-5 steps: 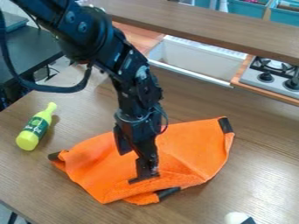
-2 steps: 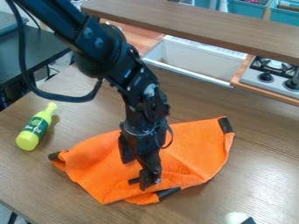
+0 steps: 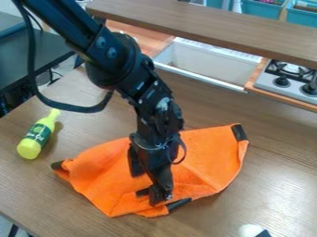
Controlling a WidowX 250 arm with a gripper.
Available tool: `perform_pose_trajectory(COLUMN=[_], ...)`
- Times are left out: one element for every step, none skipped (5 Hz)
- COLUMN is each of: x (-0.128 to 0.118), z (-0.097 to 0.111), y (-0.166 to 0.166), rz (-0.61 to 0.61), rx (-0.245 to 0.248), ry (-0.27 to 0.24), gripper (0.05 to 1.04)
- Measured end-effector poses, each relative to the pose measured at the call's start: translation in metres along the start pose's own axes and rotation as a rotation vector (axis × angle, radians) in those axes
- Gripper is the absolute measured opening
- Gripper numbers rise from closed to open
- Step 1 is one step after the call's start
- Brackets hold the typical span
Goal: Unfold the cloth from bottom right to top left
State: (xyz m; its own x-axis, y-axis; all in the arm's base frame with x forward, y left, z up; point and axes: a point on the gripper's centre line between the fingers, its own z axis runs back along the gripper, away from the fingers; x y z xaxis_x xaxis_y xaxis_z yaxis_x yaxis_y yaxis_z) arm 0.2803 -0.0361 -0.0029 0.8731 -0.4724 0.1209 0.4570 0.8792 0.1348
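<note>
Black jaws hang at the lower fold of the orange cloth point(image 3: 207, 152), just beside its dark corner patch point(image 3: 179, 204); whether they grip fabric, I cannot tell. The cloth lies rumpled across the desk's point(image 3: 275, 176) lower middle. Grasping seems still to come; next, secure one layer, then draw it top-left.

So I'm looking at a chunky, glossy black robot arm point(image 3: 114, 58) slanting in from the upper left, thick black cable point(image 3: 69, 107) drooping in a loop, and its black two-finger gripper point(image 3: 153, 195) pointing pretty much straight down, lower middle of the frame.
</note>
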Motion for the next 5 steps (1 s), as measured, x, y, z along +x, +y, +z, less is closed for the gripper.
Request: perform_pose_trajectory(x=[0.0005, -0.0009, -0.0021, -0.0029, -0.0033], z=[-0.0013, -0.0029, -0.0032, -0.003, -0.0027], y=[-0.0021, -0.0044, -0.0036, -0.0036, -0.0048], rz=[-0.013, -0.009, -0.002, -0.009, -0.015], rx=[0.017, 0.035, 0.045, 0.05, 0.053], ry=[0.005, 0.012, 0.012, 0.006, 0.0], gripper=[0.999, 0.955, 0.681, 0.406, 0.213])
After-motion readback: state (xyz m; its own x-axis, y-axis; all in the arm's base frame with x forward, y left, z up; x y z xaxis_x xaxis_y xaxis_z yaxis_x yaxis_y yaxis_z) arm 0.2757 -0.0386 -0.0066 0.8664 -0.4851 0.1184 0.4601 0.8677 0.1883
